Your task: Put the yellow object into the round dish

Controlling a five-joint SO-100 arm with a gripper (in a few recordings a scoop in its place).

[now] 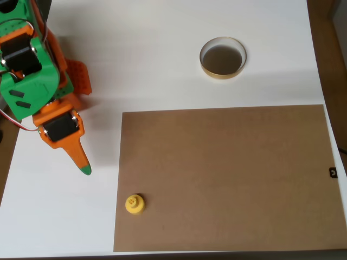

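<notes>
- Fingers (81, 162): in the overhead view we see one orange finger tapering to a green tip, pointing down-right over the white surface (162, 65); we cannot tell if the fingers are apart or together, second one not clearly made out.
- Nothing visibly held at the tip; the tip is clear of the brown board (227, 179), just left of its left edge.
- Arm (32, 70): green and orange body with black motor blocks, sits in the upper-left corner of the picture, wrist angled toward the lower right.
- Yellow object (134, 203): we see it upright on the brown board, at the board's lower-left corner area, just inside the left edge; round base, narrower knob on top.
- The yellow object is below and right of the green tip, near but not touching.
- Round dish (223, 58): tan-gold rim, dark inside, on the white surface above the board's upper edge, right of centre.
- Round dish and yellow object well apart; dish holds nothing we can see.
- Brown board lies flat, covering the lower right part of the white surface.
- Small black tag (333, 173) at the board's right edge; we cannot tell what it is.
</notes>
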